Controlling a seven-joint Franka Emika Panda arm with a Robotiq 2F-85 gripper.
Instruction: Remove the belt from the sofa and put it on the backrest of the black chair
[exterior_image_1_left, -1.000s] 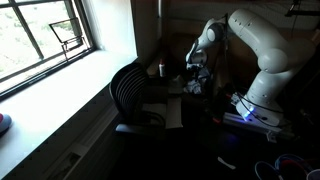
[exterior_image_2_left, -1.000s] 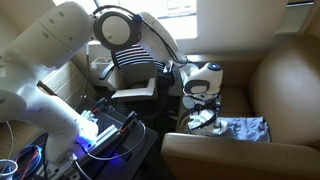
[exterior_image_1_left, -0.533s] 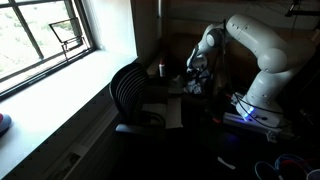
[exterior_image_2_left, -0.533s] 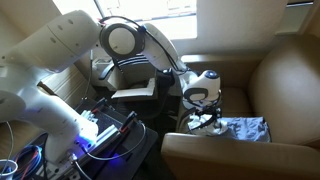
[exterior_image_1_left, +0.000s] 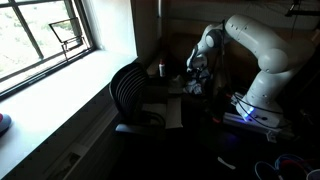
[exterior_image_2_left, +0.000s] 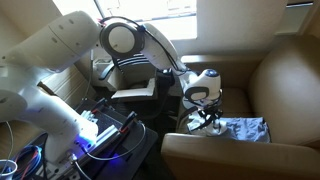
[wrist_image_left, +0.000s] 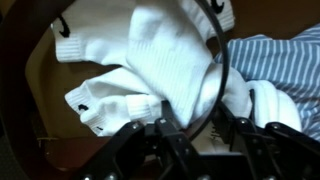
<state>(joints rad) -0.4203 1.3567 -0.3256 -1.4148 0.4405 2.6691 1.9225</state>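
The black belt (wrist_image_left: 222, 72) curves down over white socks (wrist_image_left: 150, 50) on the tan sofa (exterior_image_2_left: 285, 80) and runs between my fingers in the wrist view. My gripper (wrist_image_left: 195, 138) straddles the strap with its jaws partly drawn in, and a strip of sofa still shows beside the belt. In both exterior views the gripper (exterior_image_2_left: 205, 118) (exterior_image_1_left: 197, 85) points down at the sofa seat. The black chair (exterior_image_1_left: 130, 90) with its ribbed backrest stands beside the sofa, near the window.
A blue striped cloth (wrist_image_left: 275, 60) lies on the seat just beside the socks (exterior_image_2_left: 240, 128). The sofa's front armrest (exterior_image_2_left: 220, 158) is close under the wrist. Cables and a lit box (exterior_image_2_left: 100, 135) sit by the robot's base. A window sill (exterior_image_1_left: 70, 80) runs behind the chair.
The wrist dropped a little toward the sofa seat, then held still. The jaws have drawn in around the belt.
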